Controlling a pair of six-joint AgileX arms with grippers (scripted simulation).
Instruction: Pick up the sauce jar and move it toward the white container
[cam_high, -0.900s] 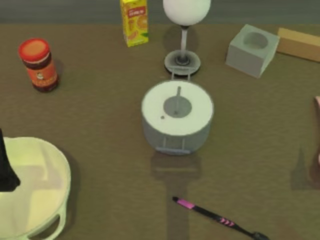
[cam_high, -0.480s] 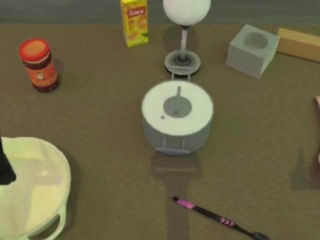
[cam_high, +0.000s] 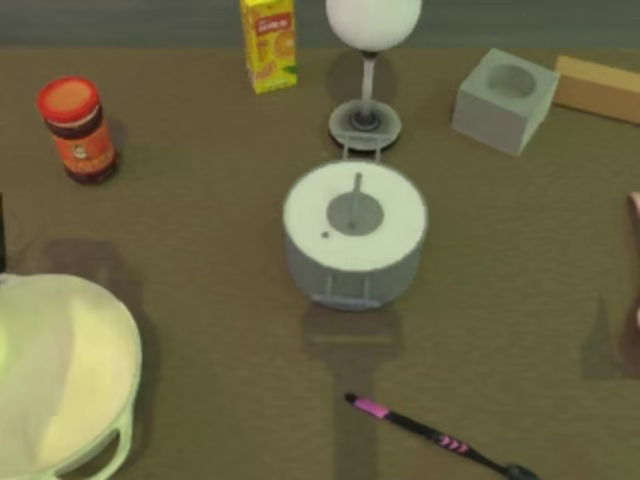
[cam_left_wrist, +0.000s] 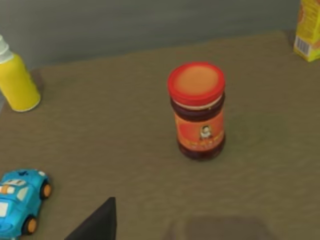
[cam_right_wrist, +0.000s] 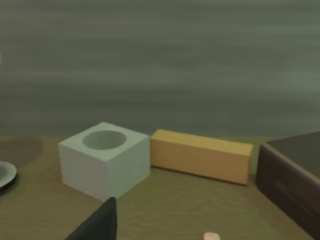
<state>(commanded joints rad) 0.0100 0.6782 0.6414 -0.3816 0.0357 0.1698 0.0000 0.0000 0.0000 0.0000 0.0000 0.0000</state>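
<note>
Toothbrush (cam_high: 432, 436), pink and black, lies nearest at about five o'clock on the table (cam_high: 200, 330), with a pale basin (cam_high: 95, 400) at eight o'clock. At centre sits the white container (cam_high: 355, 232), a lamp base (cam_high: 366, 122) just beyond it. Farther off, at ten o'clock, the sauce jar (cam_high: 77, 128) stands upright and untouched, well apart from the container; a juice carton (cam_high: 268, 42) stands at twelve. Only a dark sliver of the left arm (cam_high: 2, 235) shows at nine o'clock; whether its jaws are open I cannot tell. The right arm sits parked, out of the top view. Grasp, lift and carry all remain.
</note>
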